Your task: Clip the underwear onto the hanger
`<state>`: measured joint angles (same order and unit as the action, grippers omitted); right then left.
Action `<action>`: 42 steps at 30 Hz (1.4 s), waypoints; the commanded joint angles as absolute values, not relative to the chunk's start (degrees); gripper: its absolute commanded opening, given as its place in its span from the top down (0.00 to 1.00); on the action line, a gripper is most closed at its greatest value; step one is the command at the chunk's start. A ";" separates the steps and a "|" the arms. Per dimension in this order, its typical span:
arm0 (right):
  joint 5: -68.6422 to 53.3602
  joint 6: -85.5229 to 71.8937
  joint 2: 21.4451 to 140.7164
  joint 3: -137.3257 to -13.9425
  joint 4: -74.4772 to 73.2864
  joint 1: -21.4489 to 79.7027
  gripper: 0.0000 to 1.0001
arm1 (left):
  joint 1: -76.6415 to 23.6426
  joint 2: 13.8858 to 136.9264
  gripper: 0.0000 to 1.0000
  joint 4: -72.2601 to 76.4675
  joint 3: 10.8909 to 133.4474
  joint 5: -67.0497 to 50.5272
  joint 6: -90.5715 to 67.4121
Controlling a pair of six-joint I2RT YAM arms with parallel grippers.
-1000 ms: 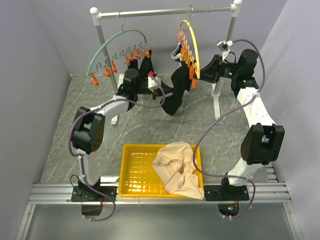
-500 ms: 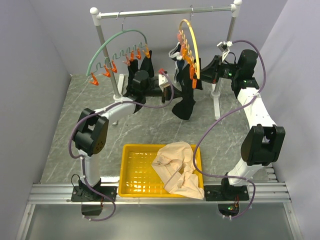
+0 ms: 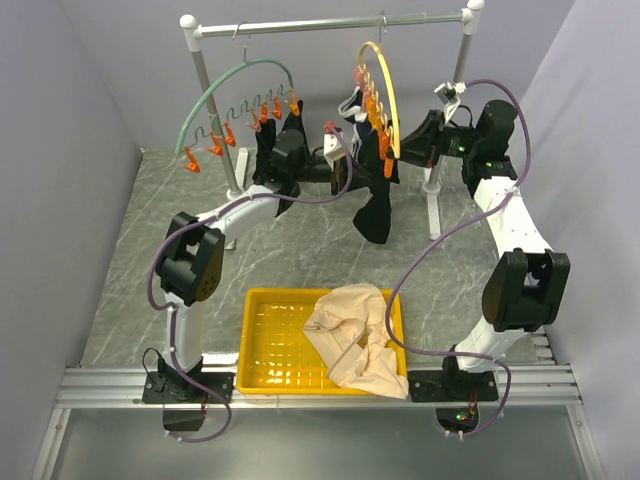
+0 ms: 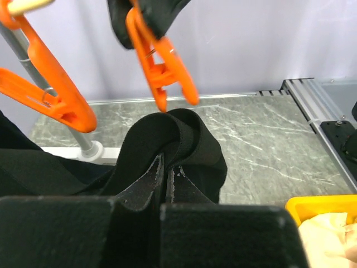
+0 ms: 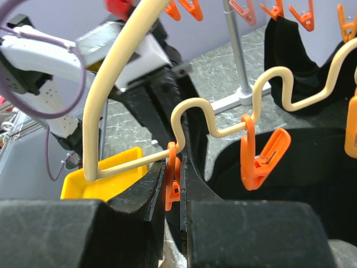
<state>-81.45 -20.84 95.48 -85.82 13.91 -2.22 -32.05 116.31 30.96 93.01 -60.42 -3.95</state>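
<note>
The black underwear (image 3: 376, 212) hangs from my left gripper (image 3: 343, 166), which is shut on a fold of it (image 4: 184, 137) just left of the pale yellow hanger (image 3: 384, 88). In the left wrist view, my left gripper (image 4: 166, 163) holds the fold right below an orange clip (image 4: 163, 70). My right gripper (image 3: 398, 150) is shut on the lowest orange clip (image 5: 174, 180) of the hanger's wavy wire (image 5: 215, 120). A second clip (image 5: 260, 156) hangs free beside it, with black fabric (image 5: 312, 173) behind.
A green hanger (image 3: 228, 86) with orange clips and a black garment (image 3: 291, 128) hangs on the rail (image 3: 330, 22). A dark white-trimmed garment (image 3: 352, 104) hangs by the yellow hanger. A yellow tray (image 3: 268, 345) holds a beige garment (image 3: 355, 330). Rack posts (image 3: 214, 110) stand behind.
My left gripper has moved right and up toward the yellow hanger, carrying the black underwear with it. My right gripper has stayed shut on the clip.
</note>
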 commanded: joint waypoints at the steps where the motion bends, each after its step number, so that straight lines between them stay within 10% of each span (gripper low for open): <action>1: -82.53 -24.51 93.43 -85.43 21.26 -2.11 1.00 | -32.26 118.73 1.00 31.30 97.81 -63.19 -7.64; 42: -83.32 -24.52 94.66 -85.87 22.68 -1.05 1.00 | -33.57 123.49 1.00 24.43 108.98 -68.91 -4.57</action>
